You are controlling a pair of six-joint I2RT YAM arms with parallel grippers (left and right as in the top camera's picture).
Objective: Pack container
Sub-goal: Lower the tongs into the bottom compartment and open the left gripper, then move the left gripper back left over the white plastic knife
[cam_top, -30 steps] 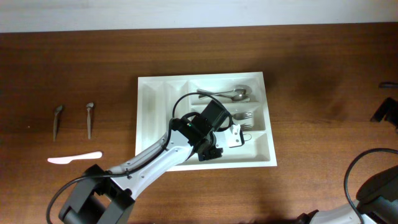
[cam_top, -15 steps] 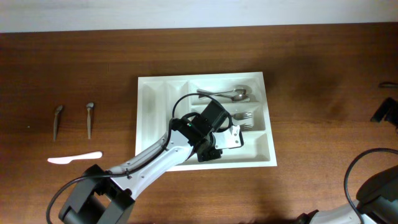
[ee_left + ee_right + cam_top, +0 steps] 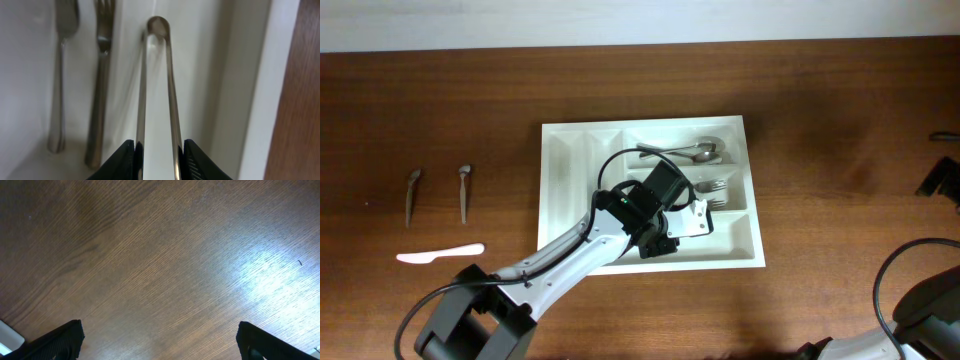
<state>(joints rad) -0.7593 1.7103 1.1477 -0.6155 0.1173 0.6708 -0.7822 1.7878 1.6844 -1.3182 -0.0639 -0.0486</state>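
Working, by the look of it, at the placing step of packing: holding a pair of metal tongs (image 3: 158, 75) with the left gripper (image 3: 159, 162) inside the container (image 3: 552, 190), over the wide compartment nearest the robot. Calling next, on that reading, for easing the tongs flat onto the compartment floor, then spreading the fingers and lifting straight clear, without snagging the divider wall or the cutlery beside it.

Pinching the tongs across their two arms, fingers (image 3: 126, 160) only narrowly apart and pressing one from each side, looped end pointing away from the wrist camera. Hanging close above the white floor; not allowing, from either view, telling light contact from a small gap.

Sharing the wrist view, beyond the divider in the middle wide compartment, with a fork (image 3: 101, 90) and a second steel utensil (image 3: 59, 85), both lying parallel to the tongs and apart from them. Holding spoons (image 3: 705, 152) in the farthest wide compartment; showing nothing in the visible parts of the two narrow compartments.

Sitting, as to the container, near the middle of the wooden table (image 3: 840, 100). Leaving three items out on the table well to the left: an outer small utensil (image 3: 412, 195), an inner small utensil (image 3: 464, 192) and a white plastic knife (image 3: 440, 254).

Showing the right gripper (image 3: 160, 345) spread wide and empty, well right of the container.
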